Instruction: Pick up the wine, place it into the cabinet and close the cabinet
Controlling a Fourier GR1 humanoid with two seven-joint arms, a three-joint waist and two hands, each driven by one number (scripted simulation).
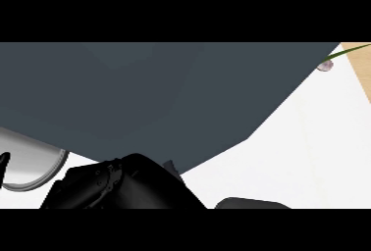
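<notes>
My hand [119, 188] sits low in the head view, a little left of the middle. It shows as a bulky black mass with its back and knuckle side turned up toward me, so its underside is hidden. I cannot tell how far it is open or whether it has hold of anything, and I cannot tell which of my two hands it is. Directly above it, and seeming to run into it, a broad dark grey slab [145, 98] fills most of the view. The slab's slanting edge climbs from just beside the hand away to the upper right. I cannot say whether this slab is my own forearm held close to my head or part of the cabinet. To the hand's left, near it, lies a pale grey rounded form with a darker rim [33, 166], and a small black tip [4, 164] crosses its far side. To the hand's right, at the lower edge, a flat black shape [252, 203] pokes up, too little of it showing to name. White counter [304, 147] stretches away to the right of the hand. Well apart, up and to the right, a small greyish object with a green leaf [326, 63] sits beside a wooden strip [360, 63]. The wine shows nowhere; I cannot tell where it is.
</notes>
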